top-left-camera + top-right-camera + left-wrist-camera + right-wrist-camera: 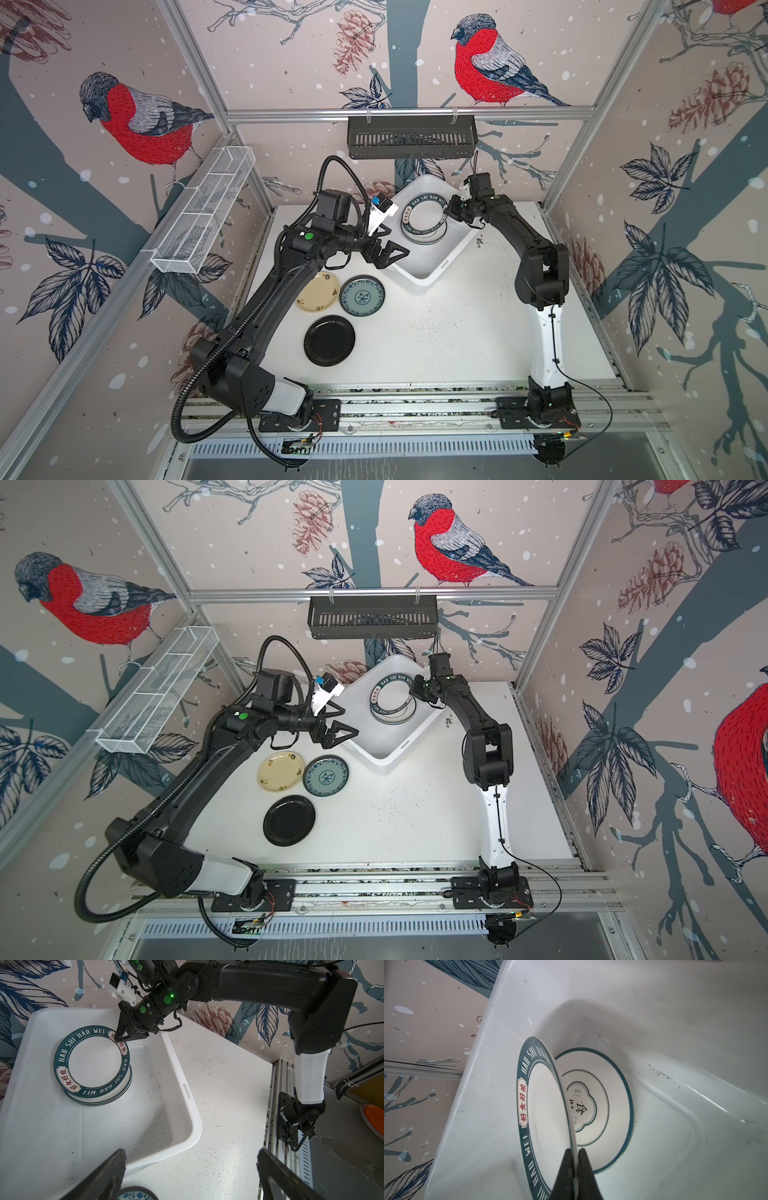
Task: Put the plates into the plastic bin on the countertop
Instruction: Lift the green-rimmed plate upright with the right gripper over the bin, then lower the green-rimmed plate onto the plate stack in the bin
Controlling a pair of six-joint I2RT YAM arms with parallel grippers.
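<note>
top views / bin: the plastic bin [446,259] sits skewed at the back of the countertop [436,332], below the wall-hung black rack [411,137].
top views / right gripper: the right gripper [448,212] is over the bin's far side, jaws pinching the rim of the lettered plate [424,203]. The plate is tilted, inside the bin, above other plates.
top views / left gripper: the left gripper [345,725] hovers at the bin's near-left rim, jaws spread wide, nothing between them.
top views / loose plates: the cream-yellow plate [318,291] and teal plate [362,296] lie just beside each other on the countertop in front of the bin. The black plate [329,340] lies nearer the arm bases, apart from both. Same layout in both top views.
left wrist / bin: plastic bin [180,1084] with the lettered plate [91,1061] inside it, one edge lifted by the right gripper [122,1036], which is clamped on its rim. The low edge is over a stack [104,1101] of plates; cannot tell if it touches.
left wrist / own jaws: left gripper [191,1153] fingers are far apart and empty, over the bin corner and countertop. The teal plate [135,1194] peeks in at the frame edge.
right wrist / grip: the right gripper [575,1153] fingertips are squeezed onto the thin rim of the lettered plate [546,1109], seen nearly edge-on.
right wrist / below: the emblem plate [608,1105] lies flat in the plastic bin [675,1043], partly hidden behind the held plate.
</note>
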